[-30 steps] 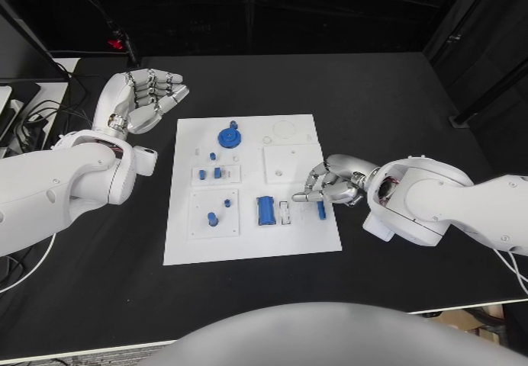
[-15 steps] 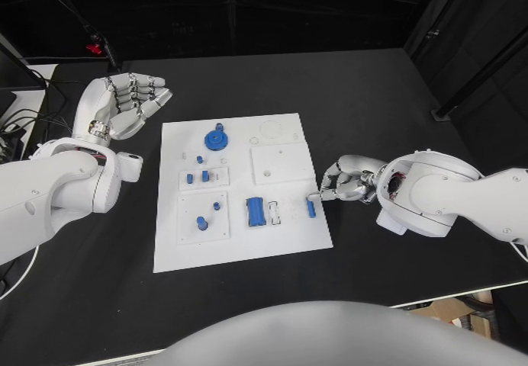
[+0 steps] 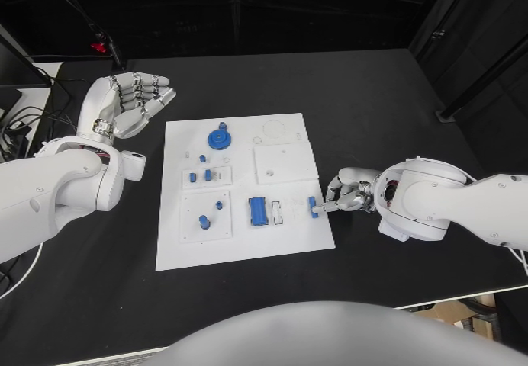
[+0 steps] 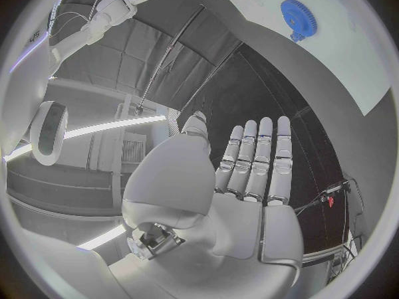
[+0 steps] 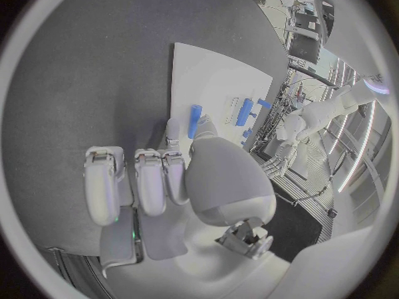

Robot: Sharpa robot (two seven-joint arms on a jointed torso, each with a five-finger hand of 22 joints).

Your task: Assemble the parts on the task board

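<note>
Risk sits at the right edge of the task board point(image 3: 244, 244), where the right hand point(image 3: 341, 194) reaches in low with most fingers curled under and a fingertip point(image 3: 319, 207) touching or just beside a small blue peg point(image 3: 313, 206) lying flat near that edge. Whether the peg is pinched or only nudged, I cannot tell; the right wrist view shows the blue peg point(image 5: 195, 121) just past the thumb, with no clear grip around it.

Likely failures, as judgement:
- Peg lies close to the board's rim. A sideways push instead of a clean pinch could roll it off onto the black table point(image 3: 363, 99).
- Peg is slim and lies flat; fingertips pressing down could flick it away or skid it toward the larger blue block point(image 3: 258, 211) and the white piece point(image 3: 276, 213) beside it.
- Board looks loose on the table; a dragging finger could shift the whole plate and upset the parts standing in it, such as the blue gear point(image 3: 220, 139).

Left hand point(image 3: 132, 99) is raised off the board's far left corner, fingers straight and together, palm empty, holding nothing.
</note>
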